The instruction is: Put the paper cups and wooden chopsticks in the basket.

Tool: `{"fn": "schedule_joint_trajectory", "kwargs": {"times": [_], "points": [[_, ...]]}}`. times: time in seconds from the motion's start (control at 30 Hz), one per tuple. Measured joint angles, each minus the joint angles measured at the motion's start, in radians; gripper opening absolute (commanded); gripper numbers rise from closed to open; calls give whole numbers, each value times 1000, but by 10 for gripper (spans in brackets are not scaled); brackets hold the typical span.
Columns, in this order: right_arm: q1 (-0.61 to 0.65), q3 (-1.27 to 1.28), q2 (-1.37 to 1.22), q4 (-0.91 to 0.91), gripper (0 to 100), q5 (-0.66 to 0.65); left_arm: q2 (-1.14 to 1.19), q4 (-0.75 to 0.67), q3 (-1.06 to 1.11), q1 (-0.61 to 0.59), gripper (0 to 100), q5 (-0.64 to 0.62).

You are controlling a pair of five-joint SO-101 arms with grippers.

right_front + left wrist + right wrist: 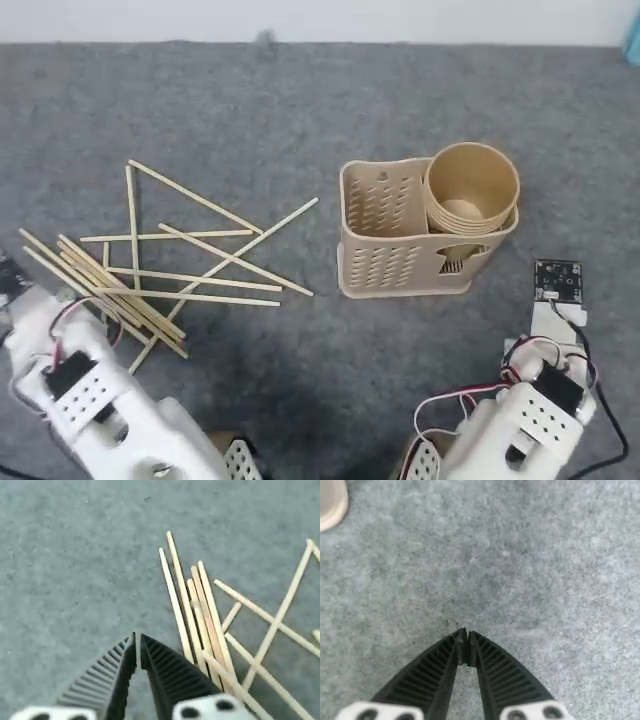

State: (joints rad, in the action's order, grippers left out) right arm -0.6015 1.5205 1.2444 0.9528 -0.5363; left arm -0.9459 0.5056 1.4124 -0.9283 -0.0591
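The paper cups stand nested in one stack inside the basket, at the end nearer the right arm, so that part of the task looks done. The basket's other end shows no contents from above. The chopsticks are all outside it, strewn loose on the grey mat beside the basket on the left arm's side. Several cross one another, and a tighter bundle lies parallel at the edge nearest that arm. The left gripper sits low, just beside the ends of that bundle, with its jaws closed tip to tip and nothing between them. The right gripper is over bare mat near the basket, jaws likewise pressed together and empty. Assessment: the step in hand is the first pickup of chopsticks, not yet begun. The next move calls for the left jaws to part, straddle one stick or the parallel bundle across its length, and close low against the mat. The crossed sticks are likely to shift if disturbed.
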Motion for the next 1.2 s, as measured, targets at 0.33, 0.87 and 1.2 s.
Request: {"fn": "schedule_joint_trajectory", "kwargs": {"times": [0.33, 0.87, 1.2], "points": [[0, 0, 0, 0, 8, 0, 0, 252, -258, 9, 110, -98], [0, 0, 0, 0, 8, 0, 689, 299, -815, 9, 111, -233], [0, 0, 0, 0, 8, 0, 1208, 379, -1263, 38, 110, -241]]}}
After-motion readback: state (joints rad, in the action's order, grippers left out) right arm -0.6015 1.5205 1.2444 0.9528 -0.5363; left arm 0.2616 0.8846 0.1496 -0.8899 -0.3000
